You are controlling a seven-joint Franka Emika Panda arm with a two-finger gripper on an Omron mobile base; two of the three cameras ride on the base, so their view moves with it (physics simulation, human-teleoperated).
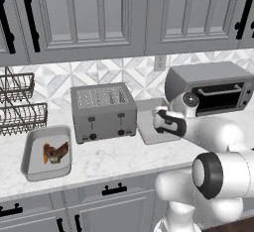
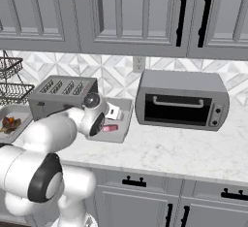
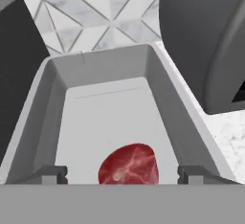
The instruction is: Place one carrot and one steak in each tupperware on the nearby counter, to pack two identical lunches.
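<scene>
While the pincer point(image 3: 122, 173) hangs released, the pink-red steak point(image 3: 128, 165) lies in the tupperware point(image 3: 103, 67).

Glossy white rounded arm point(image 1: 225, 174) segments, dark grey-black joint rings, round grey end cap near wrist.

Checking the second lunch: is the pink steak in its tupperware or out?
In: the steak lies flat on the tupperware floor.

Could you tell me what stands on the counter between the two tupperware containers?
The toaster stands between the left tupperware and the right tupperware, seen in the left base view.
</scene>
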